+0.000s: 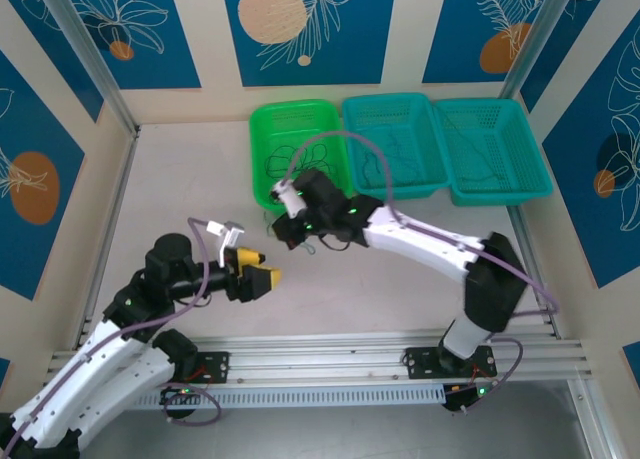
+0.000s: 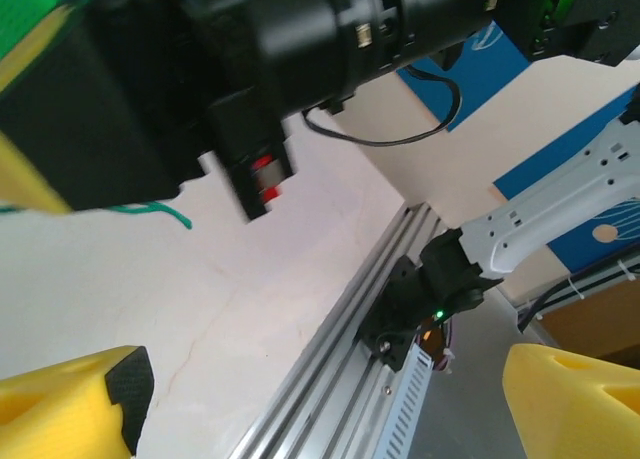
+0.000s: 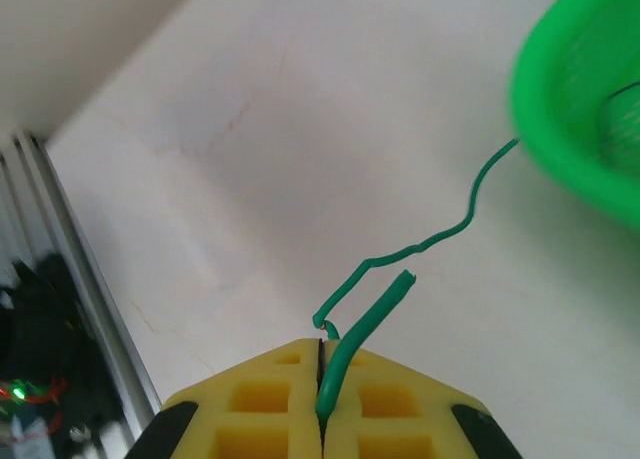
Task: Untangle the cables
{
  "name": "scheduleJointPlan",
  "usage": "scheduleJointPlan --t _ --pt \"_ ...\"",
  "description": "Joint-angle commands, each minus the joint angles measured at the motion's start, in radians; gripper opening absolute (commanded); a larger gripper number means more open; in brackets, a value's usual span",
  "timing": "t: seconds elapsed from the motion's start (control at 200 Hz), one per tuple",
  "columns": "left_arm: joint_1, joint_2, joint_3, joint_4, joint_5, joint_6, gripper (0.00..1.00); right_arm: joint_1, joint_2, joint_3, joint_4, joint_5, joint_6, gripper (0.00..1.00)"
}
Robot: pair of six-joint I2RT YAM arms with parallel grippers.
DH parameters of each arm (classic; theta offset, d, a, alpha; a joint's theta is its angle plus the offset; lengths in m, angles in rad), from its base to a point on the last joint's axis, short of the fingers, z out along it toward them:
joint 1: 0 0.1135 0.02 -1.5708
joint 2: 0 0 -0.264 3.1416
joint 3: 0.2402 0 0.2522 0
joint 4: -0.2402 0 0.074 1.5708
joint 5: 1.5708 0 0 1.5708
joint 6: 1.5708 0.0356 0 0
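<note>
Right wrist view is showing the right gripper clenching a thin, curly green wire cable trailing toward the green plastic mesh basket at upper right, evidently to draw it clear of the tangle, while the left gripper is hanging released at lower left of the top view.

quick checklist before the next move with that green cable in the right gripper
1. Right gripper shut on the green cable: ok.
2. Left gripper open, ready to take a strand: ok.
3. Cable's far end free of the green basket: it runs up to the rim; cannot tell.
4. One strand or two caught in the grip: cannot tell.
5. The two grippers apart in the top view, though close: ok.
</note>
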Motion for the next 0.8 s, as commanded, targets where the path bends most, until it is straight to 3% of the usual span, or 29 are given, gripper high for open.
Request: scheduleJointPlan --t 0.0,0.165,0.33,0.53,0.735,0.755,0.795 --pt "0.001 0.080 0.093 0.142 0.049 0.075 0.92 -0.099 -0.127 -0.045 0.004 0.007 0.078 0.00" --pt "-0.009 0.180 0.157 0.230 -0.012 0.088 0.92 -0.338 -0.283 -0.066 0.008 0.055 0.117 0.00" --pt "-0.012 0.232 0.204 0.160 -0.159 0.128 0.92 -0.655 -0.311 -0.043 0.056 0.054 0.130 0.00" --pt "-0.014 0.237 0.208 0.128 -0.218 0.141 0.92 -0.942 -0.117 0.100 0.123 0.096 0.093 0.00" --pt "-0.014 0.208 0.183 0.057 -0.378 0.139 0.92 -1.092 0.152 0.338 0.007 0.060 0.122 0.00" --pt "-0.013 0.204 0.176 0.058 -0.391 0.139 0.92 -1.097 0.172 0.358 -0.006 0.044 0.120 0.07" --pt "-0.013 0.198 0.162 0.060 -0.428 0.139 0.92 -1.108 0.210 0.413 -0.056 -0.004 0.113 0.32"
